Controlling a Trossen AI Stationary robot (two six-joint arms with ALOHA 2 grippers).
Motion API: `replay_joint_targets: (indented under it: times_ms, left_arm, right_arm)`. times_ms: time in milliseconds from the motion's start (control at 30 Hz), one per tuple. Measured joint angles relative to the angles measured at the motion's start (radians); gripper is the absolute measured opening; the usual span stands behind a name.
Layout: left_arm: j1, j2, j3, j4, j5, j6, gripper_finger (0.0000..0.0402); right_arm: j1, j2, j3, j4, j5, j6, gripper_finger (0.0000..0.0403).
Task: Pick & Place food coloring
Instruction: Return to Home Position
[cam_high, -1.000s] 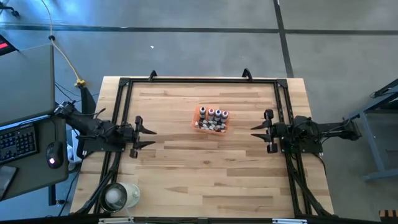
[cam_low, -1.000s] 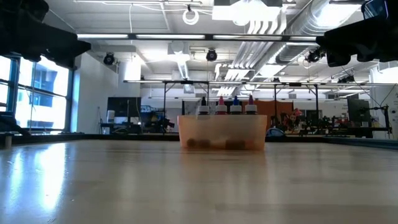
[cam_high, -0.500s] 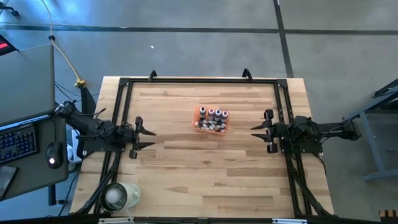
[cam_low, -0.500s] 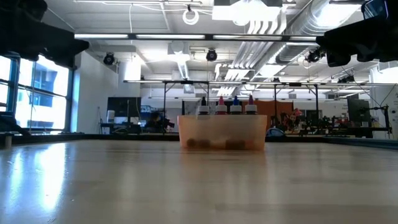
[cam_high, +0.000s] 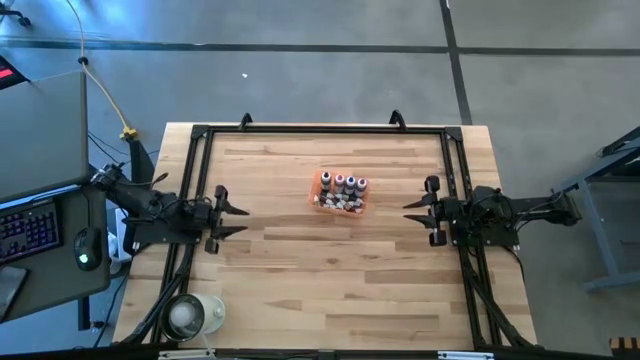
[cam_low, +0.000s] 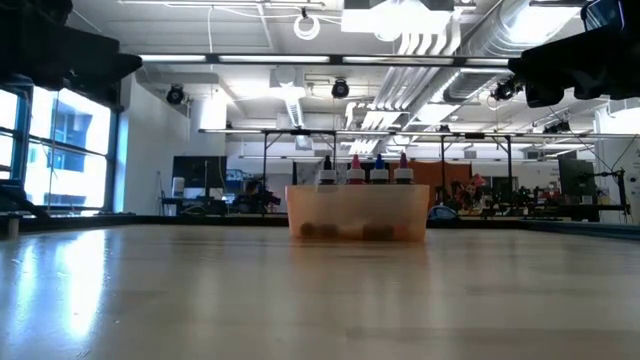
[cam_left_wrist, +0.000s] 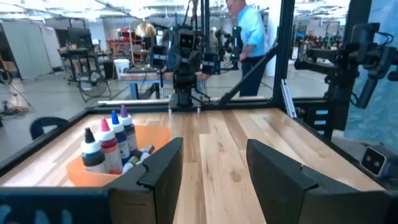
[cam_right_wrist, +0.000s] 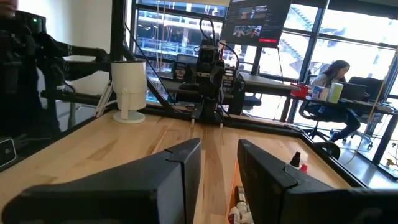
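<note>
The food coloring bottles (cam_high: 345, 185) sit in a small orange tray (cam_high: 322, 180) near the middle of the table, slightly toward the far edge. One row stands upright with dark, red, blue and purple caps (cam_left_wrist: 109, 134); others lie on the tray's floor (cam_left_wrist: 138, 157). My left gripper (cam_high: 240, 220) hovers level by the table's left side, open and holding nothing, with the tray ahead of it toward the right. My right gripper (cam_high: 408, 211) hovers level at the right side, also open and holding nothing, pointing toward the tray (cam_right_wrist: 235, 186).
A black frame (cam_high: 320, 130) runs along the table's far, left and right edges. A white cup-like object (cam_high: 190, 315) stands at the near left corner. Bare wood lies between each gripper and the tray. A desk with keyboard and mouse (cam_high: 40, 235) stands left of the table.
</note>
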Motion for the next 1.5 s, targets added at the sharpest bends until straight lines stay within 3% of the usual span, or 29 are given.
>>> replay_joint_targets:
  times_ms: [333, 1000, 1500]
  left_arm:
    - [0.003, 0.003, 0.0, 0.001, -0.007, 0.0, 0.0175]
    - [0.152, 0.003, 0.0, 0.001, 0.004, 0.0, 0.0175]
    - [0.151, 0.003, 0.0, 0.001, -0.004, 0.0, 0.0175]
  right_arm:
    - [0.0, 0.0, 0.0, -0.004, 0.0, 0.0, 0.0099]
    - [0.0, 0.0, 0.0, -0.004, 0.0, 0.0, 0.0099]
    - [0.0, 0.0, 0.0, -0.004, 0.0, 0.0, 0.0099]
